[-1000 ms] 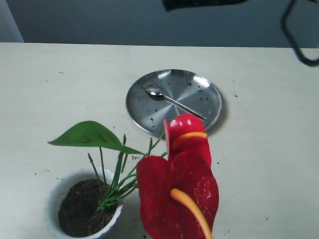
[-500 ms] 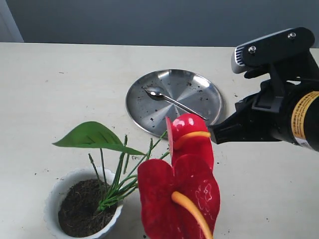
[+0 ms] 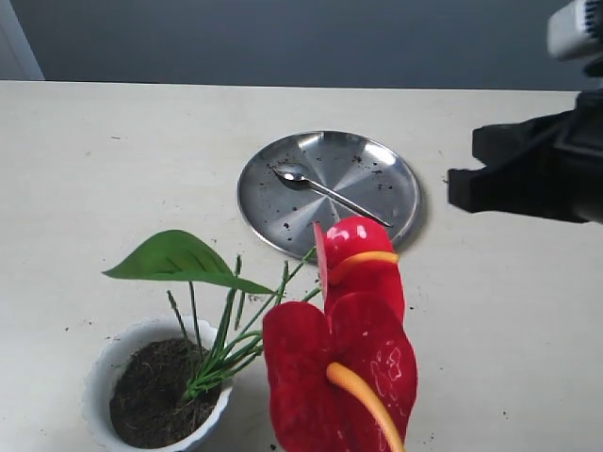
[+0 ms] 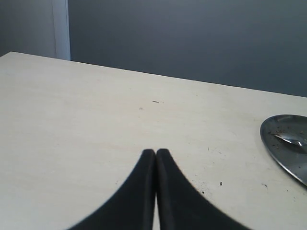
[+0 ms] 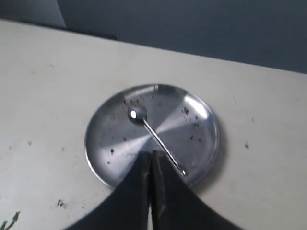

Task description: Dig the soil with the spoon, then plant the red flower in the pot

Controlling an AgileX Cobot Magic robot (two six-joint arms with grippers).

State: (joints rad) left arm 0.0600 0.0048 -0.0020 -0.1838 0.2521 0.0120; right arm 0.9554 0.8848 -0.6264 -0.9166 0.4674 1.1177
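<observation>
On a pale desk, the red flower is seen with its thin green stems sunk in the soil of the small white pot. Its glossy spathes lean well out past the scalloped rim, and a broad green leaf is spread above. Farther back, the spoon is laid flat on a round steel plate speckled with dark crumbs. The right pincer is held near the plate, pressed fully closed and empty. The left pincer is likewise closed on nothing, over bare desk beside the plate. The flower is judged light but top-heavy, with springy stems that could easily be levered out of the loose, crumbly soil. A hold low on the bunched stems, never on the spathes, would be advised. The spoon is judged light, stiff and slippery, and best pinched across the middle of its thin handle.
</observation>
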